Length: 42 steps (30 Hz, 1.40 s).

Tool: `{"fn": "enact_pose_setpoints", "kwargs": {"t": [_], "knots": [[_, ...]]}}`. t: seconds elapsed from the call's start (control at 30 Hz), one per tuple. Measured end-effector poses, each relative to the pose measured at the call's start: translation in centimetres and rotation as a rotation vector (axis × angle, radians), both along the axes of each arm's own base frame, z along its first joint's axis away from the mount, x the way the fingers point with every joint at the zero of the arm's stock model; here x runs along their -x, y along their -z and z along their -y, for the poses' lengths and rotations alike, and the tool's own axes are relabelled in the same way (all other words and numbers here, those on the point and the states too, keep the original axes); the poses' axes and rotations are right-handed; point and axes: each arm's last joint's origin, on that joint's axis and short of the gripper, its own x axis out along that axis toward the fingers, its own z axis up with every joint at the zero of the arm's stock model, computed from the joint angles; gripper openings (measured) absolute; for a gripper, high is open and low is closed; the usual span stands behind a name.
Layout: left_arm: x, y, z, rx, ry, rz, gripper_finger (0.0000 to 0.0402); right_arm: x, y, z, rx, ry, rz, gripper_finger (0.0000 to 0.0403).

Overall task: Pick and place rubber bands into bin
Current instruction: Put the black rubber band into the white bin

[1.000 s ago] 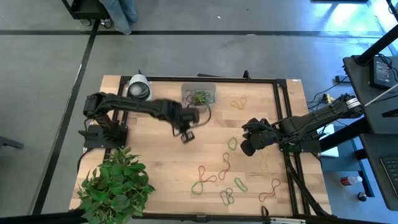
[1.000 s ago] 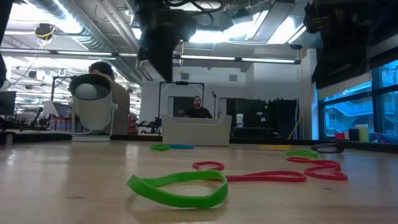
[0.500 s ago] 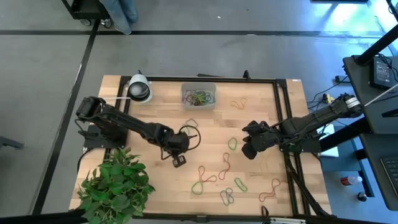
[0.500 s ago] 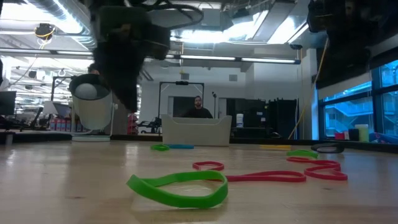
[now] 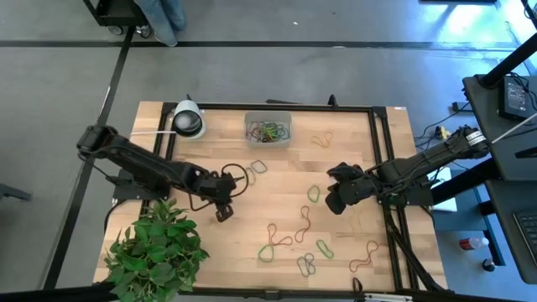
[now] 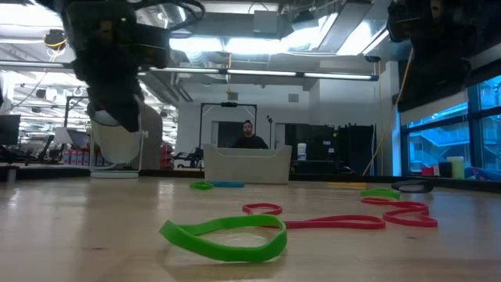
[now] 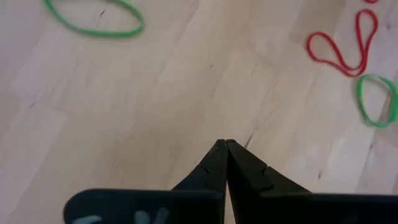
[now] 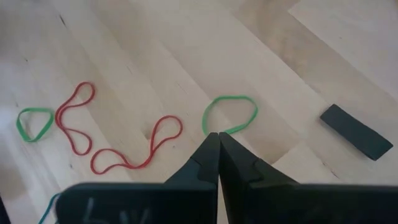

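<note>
Rubber bands in green, red and orange lie loose on the wooden table toward its near right: a green one (image 5: pixel 313 194), a red one (image 5: pixel 304 221), another green one (image 5: pixel 268 252). More bands fill the clear bin (image 5: pixel 268 130) at the far middle. My left gripper (image 5: pixel 223 216) hangs shut over bare wood left of the bands, holding nothing (image 7: pixel 225 143). My right gripper (image 5: pixel 333 204) is shut above the table, right of the green band (image 8: pixel 229 113), also holding nothing (image 8: pixel 218 135).
A potted plant (image 5: pixel 155 252) fills the near left corner, close to my left gripper. A white-and-black lamp (image 5: pixel 187 120) stands at the far left. Black frame rails (image 5: pixel 377 159) run along the table. A small black block (image 8: pixel 356 131) lies near my right gripper.
My left gripper has swung away from the bin toward the table's near and left edges and sunk lower, tipping a little as it went. It stays shut with nothing in it. My right arm has kept still.
</note>
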Motion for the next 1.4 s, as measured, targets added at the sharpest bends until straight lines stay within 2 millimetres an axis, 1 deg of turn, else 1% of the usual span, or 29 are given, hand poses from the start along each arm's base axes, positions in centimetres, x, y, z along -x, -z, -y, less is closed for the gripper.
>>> {"fn": "enact_pose_setpoints", "kwargs": {"t": [0.07, 0.33, 0.43, 0.53, 0.67, 0.9, 1.03, 1.17, 1.33, 1.4], "knots": [[0.8, 0.1, -0.2, -0.005, 0.005, -0.002, 0.0001, 0.0, 0.0, 0.0, -0.009, 0.014, 0.001, 0.0007], [2.7, 0.4, -0.7, -0.017, 0.032, 0.015, 0.0001, 0.4, 0.2, 0.1, -0.058, 0.073, -0.037, 0.0004], [3.1, 0.5, -0.8, -0.028, 0.052, 0.019, 0.0001, 0.9, 0.5, 0.2, -0.103, 0.143, -0.096, 0.0003], [3.3, 0.6, -1.0, -0.032, 0.058, 0.024, 0.0001, 1.3, 1.1, 0.1, -0.148, 0.187, -0.193, 0.0002], [3.6, 0.9, -1.0, -0.033, 0.058, 0.015, 0.0001, 1.3, 2.3, -0.7, -0.21, 0.229, -0.311, 0.0002], [3.7, 1.1, -1.0, -0.025, 0.073, 0.007, 0.0001, 0.8, 4.8, -3.1, -0.331, 0.326, -0.522, 0.0005], [3.7, 1.1, -1.0, -0.029, 0.08, 0.007, 0.0001, 1.0, 6.2, -4.5, -0.32, 0.398, -0.594, 0.0029], [3.7, 1.1, -1.0, -0.028, 0.08, 0.007, 0.0001, 1.2, 7.1, -5.4, -0.299, 0.462, -0.638, 0.0068], [3.7, 1.1, -1.0, -0.028, 0.08, 0.007, 0.0001, 1.6, 8.2, -5.9, -0.241, 0.543, -0.681, 0.0127], [3.7, 1.1, -1.0, -0.028, 0.08, 0.007, 0.0001, 1.9, 9.1, -5.9, -0.234, 0.587, -0.677, 0.015]]}}
